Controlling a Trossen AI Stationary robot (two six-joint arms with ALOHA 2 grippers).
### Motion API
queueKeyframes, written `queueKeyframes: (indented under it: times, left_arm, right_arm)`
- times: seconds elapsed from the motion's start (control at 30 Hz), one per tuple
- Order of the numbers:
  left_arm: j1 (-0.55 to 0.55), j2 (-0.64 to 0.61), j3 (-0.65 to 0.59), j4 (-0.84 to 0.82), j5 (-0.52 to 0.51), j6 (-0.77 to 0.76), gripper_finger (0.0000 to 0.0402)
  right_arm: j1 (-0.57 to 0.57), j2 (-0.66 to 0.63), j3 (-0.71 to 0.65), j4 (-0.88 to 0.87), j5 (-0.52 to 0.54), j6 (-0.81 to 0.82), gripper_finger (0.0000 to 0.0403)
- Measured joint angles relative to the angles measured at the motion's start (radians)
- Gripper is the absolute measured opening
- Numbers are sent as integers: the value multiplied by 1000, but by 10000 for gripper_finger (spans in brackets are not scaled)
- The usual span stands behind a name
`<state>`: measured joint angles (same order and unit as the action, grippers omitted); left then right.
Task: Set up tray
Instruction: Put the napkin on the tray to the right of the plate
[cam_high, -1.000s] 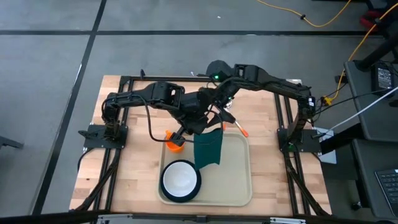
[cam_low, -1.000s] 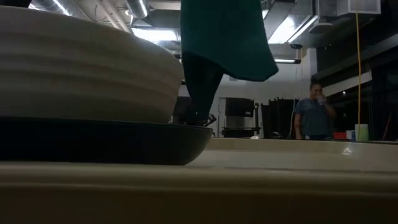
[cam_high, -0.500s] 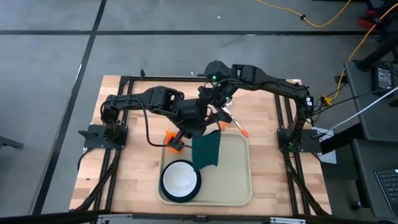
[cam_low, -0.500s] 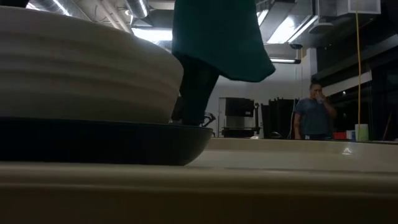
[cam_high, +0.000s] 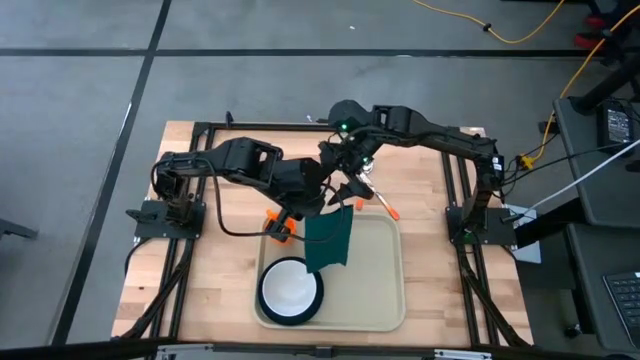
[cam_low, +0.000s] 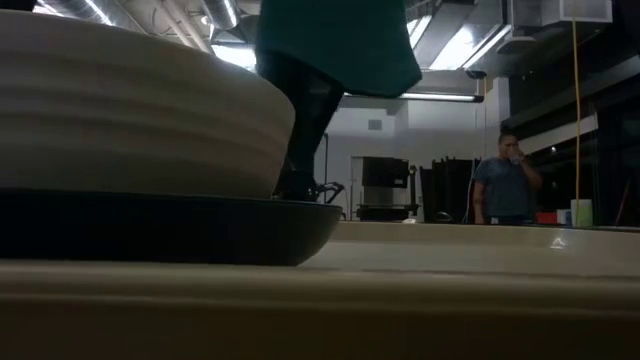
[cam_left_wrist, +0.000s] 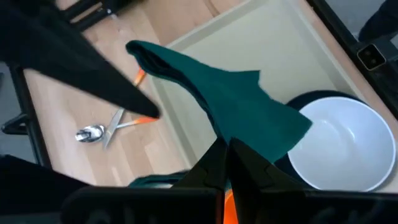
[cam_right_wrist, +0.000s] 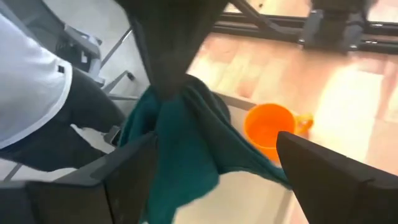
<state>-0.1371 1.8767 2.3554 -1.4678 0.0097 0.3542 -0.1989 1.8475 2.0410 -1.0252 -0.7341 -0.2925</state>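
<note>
Tray lay at table's near edge, between the arms, w/ white bowl on dark plate in its near-left corner. Left gripper, jaws clamped on green napkin, had carried the cloth leftward vs. a sec. earlier, hanging it over tray's far-left part, near orange cup. Right gripper hovered just beside, jaws apart. Napkin placement appeared imminent.

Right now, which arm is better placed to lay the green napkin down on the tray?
The left. Its gripper is shut on the napkin, hanging over the tray. The right gripper is open beside it, holding nothing.
</note>
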Motion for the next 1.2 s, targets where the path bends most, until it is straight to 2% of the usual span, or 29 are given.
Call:
queueKeyframes:
  times: [0.4,0.53,0.97,1.07,1.2]
  left_arm:
    - [-2,1,0,3,12,25,1]
    - [-2,1,0,2,16,42,1]
    - [-2,2,0,-10,23,47,1]
    - [-2,3,0,-19,26,44,1]
    - [-3,3,0,-26,22,49,1]
  right_arm:
    - [17,35,-1,91,-165,62,332]
    - [25,36,-1,103,-167,83,332]
    - [34,55,1,90,-81,111,332]
    - [34,63,1,78,-85,108,332]
    - [37,69,0,83,-142,131,332]
